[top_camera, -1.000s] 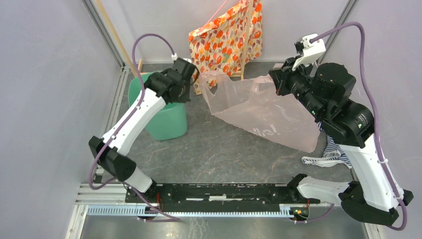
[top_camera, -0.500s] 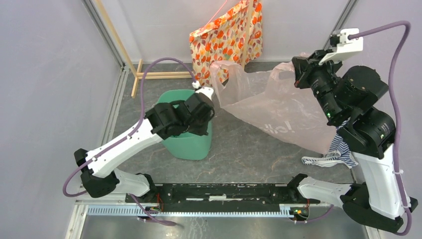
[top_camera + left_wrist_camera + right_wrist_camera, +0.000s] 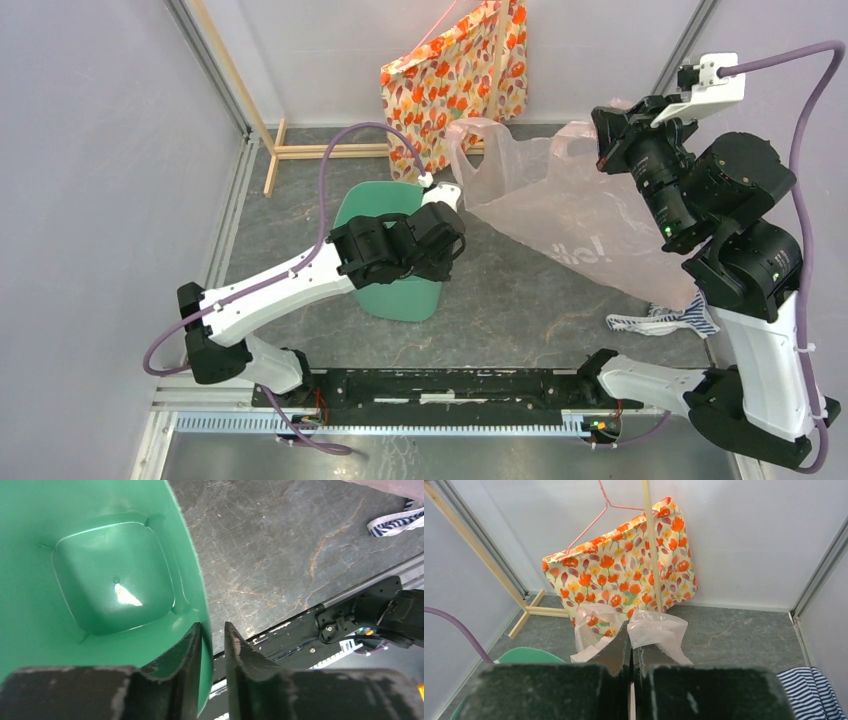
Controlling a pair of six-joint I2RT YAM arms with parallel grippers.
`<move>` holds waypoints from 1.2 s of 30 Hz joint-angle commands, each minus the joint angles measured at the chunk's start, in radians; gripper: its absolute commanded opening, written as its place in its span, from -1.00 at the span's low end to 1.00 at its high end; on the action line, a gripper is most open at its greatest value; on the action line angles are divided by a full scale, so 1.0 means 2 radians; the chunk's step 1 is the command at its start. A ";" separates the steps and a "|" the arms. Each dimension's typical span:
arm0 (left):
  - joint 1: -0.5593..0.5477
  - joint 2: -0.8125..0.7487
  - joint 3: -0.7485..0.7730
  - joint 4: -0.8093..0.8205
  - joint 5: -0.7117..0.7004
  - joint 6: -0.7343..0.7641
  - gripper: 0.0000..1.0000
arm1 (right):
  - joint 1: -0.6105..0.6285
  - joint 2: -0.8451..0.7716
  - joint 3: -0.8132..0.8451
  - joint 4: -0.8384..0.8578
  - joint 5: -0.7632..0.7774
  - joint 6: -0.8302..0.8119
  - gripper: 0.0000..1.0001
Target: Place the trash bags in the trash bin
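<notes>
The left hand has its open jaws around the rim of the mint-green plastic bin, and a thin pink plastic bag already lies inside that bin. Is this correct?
Not quite. The left hand does have its open jaws around the rim of the mint-green plastic bin, but the bin is empty: the left wrist view shows its bare bottom. The thin pink plastic bag is outside it, held by the right hand.

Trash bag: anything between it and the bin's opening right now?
Partly. The left gripper, jaws slightly open around the trash bin rim, overhangs the side of the opening that faces the trash bag, which hangs from the right gripper. The rest of the mouth is clear, and the bin is empty inside.
</notes>
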 commanded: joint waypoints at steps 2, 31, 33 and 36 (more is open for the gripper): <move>-0.008 -0.009 0.028 0.035 0.005 -0.028 -0.26 | 0.002 0.002 0.027 0.016 -0.007 0.001 -1.00; 0.006 -0.064 0.251 0.083 -0.199 0.127 0.67 | 0.002 0.001 0.077 0.140 -0.249 0.004 -1.00; 0.035 -0.030 0.295 0.079 -0.171 0.143 0.70 | 0.002 -0.001 0.077 0.145 -0.265 0.014 -1.00; 0.117 0.007 0.343 0.079 -0.083 0.143 0.73 | 0.002 -0.005 0.076 0.149 -0.284 0.028 -1.00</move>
